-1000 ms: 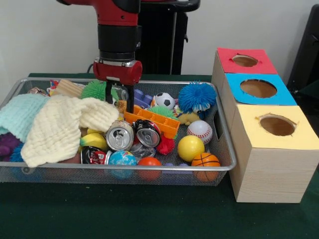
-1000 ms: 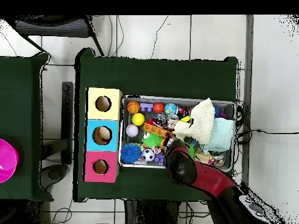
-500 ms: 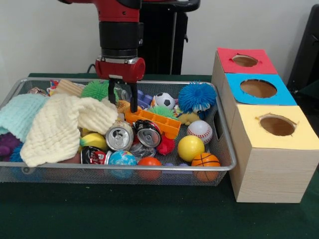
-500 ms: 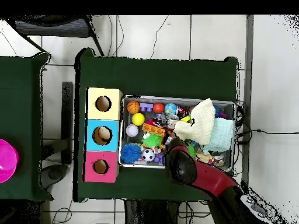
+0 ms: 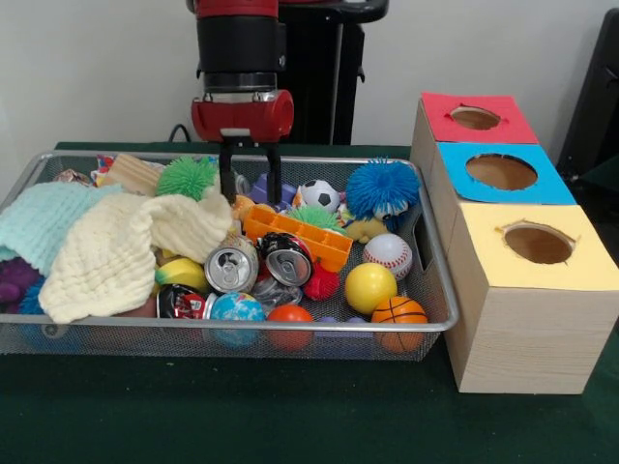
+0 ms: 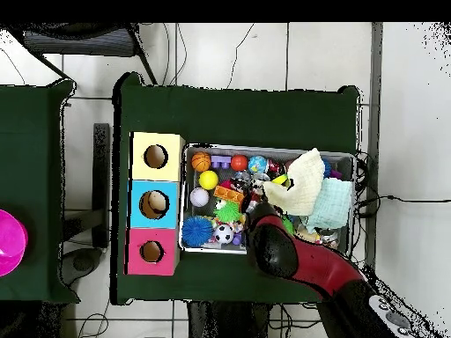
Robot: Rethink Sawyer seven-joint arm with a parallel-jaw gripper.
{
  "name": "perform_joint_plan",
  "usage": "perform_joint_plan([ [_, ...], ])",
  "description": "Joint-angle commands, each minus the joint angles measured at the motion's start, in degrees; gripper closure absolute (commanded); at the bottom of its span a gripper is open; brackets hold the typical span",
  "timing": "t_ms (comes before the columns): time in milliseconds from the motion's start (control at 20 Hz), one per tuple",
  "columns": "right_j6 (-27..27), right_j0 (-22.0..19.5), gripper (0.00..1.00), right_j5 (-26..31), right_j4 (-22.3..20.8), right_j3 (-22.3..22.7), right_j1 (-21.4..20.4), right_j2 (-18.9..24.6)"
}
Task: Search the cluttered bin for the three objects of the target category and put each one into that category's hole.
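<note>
Light was even and fairly bright, falling from above. The cans' [image 5: 259, 261] tops and the yellow ball [image 5: 369, 287] carried small glints. Soft shadows lay under the wire bin [image 5: 433, 261]. Both views were mildly soft, without motion blur.

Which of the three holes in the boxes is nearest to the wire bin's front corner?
The hole in the yellow box. The blue box and the red box stand farther back.
</note>
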Motion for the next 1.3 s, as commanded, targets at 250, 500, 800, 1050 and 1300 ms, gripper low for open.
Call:
perform_joint_plan([
  [250,6.6,0.8,0.00,4.2,-1.5,1.5,-1.7,2.6],
  [500,4.5,1.6,0.00,4.9,-2.9,0.8,2.6,-0.7],
  [800,4.0,2.0,0.00,5.7,-4.2,2.0,4.9,-3.1],
  [1050,4.1,3.4,0.00,5.8,-5.3,3.5,4.7,-6.0],
  [1300,3.6,5.7,0.00,6.1,-5.8,2.3,4.7,-9.1],
])
